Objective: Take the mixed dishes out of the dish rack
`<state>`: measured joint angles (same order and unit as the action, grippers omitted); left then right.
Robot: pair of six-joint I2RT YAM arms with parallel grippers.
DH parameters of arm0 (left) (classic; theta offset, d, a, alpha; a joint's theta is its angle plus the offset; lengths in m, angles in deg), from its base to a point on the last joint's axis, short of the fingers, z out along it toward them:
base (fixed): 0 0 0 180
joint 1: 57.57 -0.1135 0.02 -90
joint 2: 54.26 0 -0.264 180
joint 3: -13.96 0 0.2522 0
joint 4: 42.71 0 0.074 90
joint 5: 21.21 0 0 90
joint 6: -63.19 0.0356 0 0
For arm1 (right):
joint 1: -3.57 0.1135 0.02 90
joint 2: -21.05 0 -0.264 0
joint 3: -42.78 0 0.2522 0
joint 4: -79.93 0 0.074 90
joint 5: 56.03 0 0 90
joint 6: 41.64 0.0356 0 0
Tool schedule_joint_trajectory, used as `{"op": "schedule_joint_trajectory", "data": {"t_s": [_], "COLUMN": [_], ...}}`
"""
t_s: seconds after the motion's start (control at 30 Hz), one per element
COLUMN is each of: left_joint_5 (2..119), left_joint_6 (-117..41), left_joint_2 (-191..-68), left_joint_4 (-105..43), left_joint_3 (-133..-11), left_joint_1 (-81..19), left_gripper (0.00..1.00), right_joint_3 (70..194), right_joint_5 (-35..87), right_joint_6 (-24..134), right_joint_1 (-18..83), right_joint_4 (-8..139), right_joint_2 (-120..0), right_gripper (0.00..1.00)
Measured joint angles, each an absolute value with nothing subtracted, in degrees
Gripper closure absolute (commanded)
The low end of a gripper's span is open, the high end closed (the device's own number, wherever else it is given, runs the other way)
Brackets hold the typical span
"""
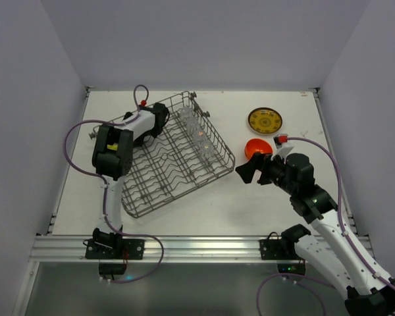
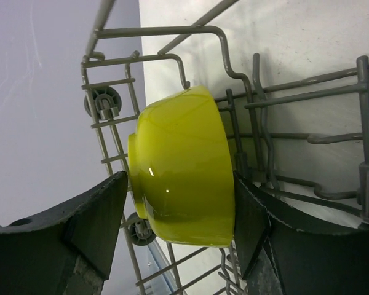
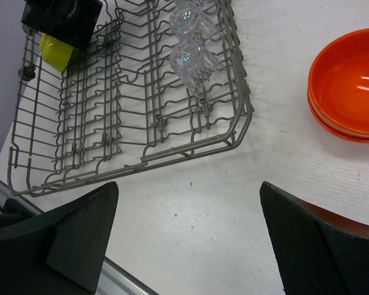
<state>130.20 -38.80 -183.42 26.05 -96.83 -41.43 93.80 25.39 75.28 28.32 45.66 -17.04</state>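
Observation:
The lime-yellow bowl (image 2: 181,160) lies on its side in the far left corner of the dish rack (image 1: 178,164). My left gripper (image 2: 181,206) spans it, one finger against its foot and the other against its rim, closing on it. Clear glass cups (image 3: 187,58) sit along the rack's right row. Two stacked orange bowls (image 3: 350,86) and a brown-gold patterned plate (image 1: 264,120) rest on the table to the right of the rack. My right gripper (image 3: 187,239) hovers open over bare table near the rack's front right corner, holding nothing.
The rack's wire wall and small grey wheels (image 2: 104,101) stand close behind the yellow bowl. White walls enclose the table on three sides. A metal rail (image 1: 197,247) runs along the near edge by the arm bases.

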Motion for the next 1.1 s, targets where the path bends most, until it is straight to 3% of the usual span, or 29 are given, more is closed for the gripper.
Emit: {"op": "schedule_joint_trajectory", "data": {"t_s": [0.4, 0.47, 1.1], "left_joint_5": [131.1, 131.1, 132.7], "left_joint_6": [-38.8, -38.9, -38.8], "left_joint_2": [-180.8, -180.8, -180.5], "left_joint_4": [26.0, 26.0, 26.3], "left_joint_3": [-96.8, -96.8, -96.6], "left_joint_1": [-41.4, -41.4, -41.4], "left_gripper": [0.43, 0.51, 0.59], "right_joint_3": [93.8, 93.8, 93.8], "right_joint_5": [25.3, 25.3, 25.2], "right_joint_6": [75.3, 75.3, 75.3], "right_joint_1": [28.3, 28.3, 28.3], "right_joint_4": [45.7, 45.7, 45.8], "right_joint_2": [-17.1, -17.1, -17.1], "right_gripper": [0.01, 0.01, 0.01]}}
